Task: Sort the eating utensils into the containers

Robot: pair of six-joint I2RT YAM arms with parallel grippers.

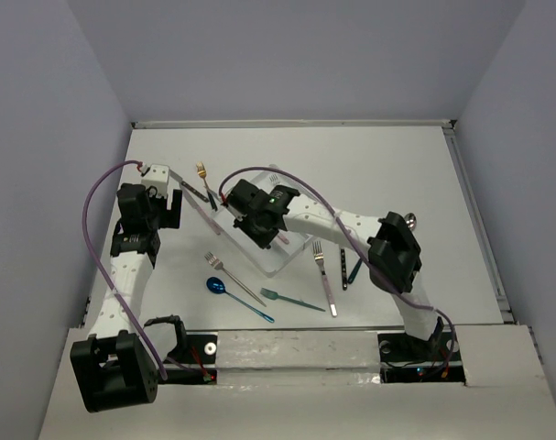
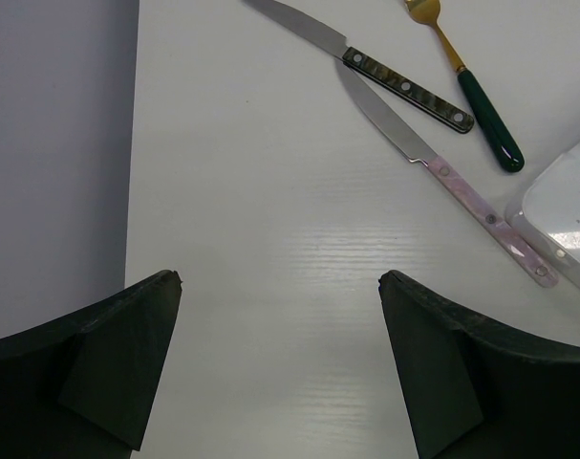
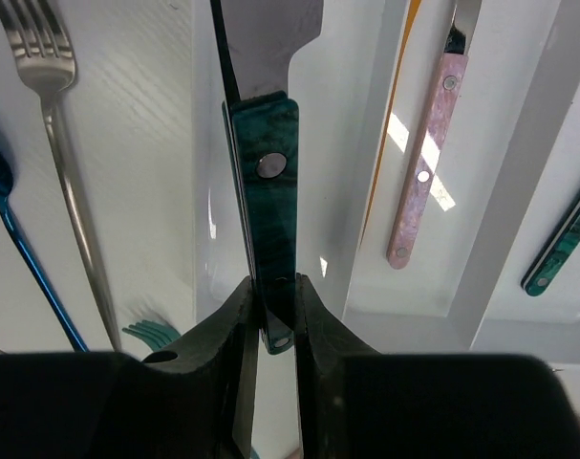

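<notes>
The teal knife [image 3: 263, 191] is pinched at its handle tip by the clenched right end effector [image 3: 270, 316], aligned along the tray [image 3: 507, 191] compartment straight ahead, likely so it drops in lengthways. The left end effector [image 2: 280, 287] hangs released over the surface [image 2: 270, 191], with a pink knife [image 2: 481, 206] ahead to its right.

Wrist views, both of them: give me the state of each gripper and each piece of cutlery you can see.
left gripper: jaws open, empty, above the table.
right gripper: jaws shut on the teal-handled knife.
teal-handled knife: held by its handle end, over the tray.
pink-handled utensil: lying in a tray compartment.
dark-handled knife: loose on the table.
pink-handled knife: loose on the table, beside the tray.
gold fork: loose on the table.
</notes>
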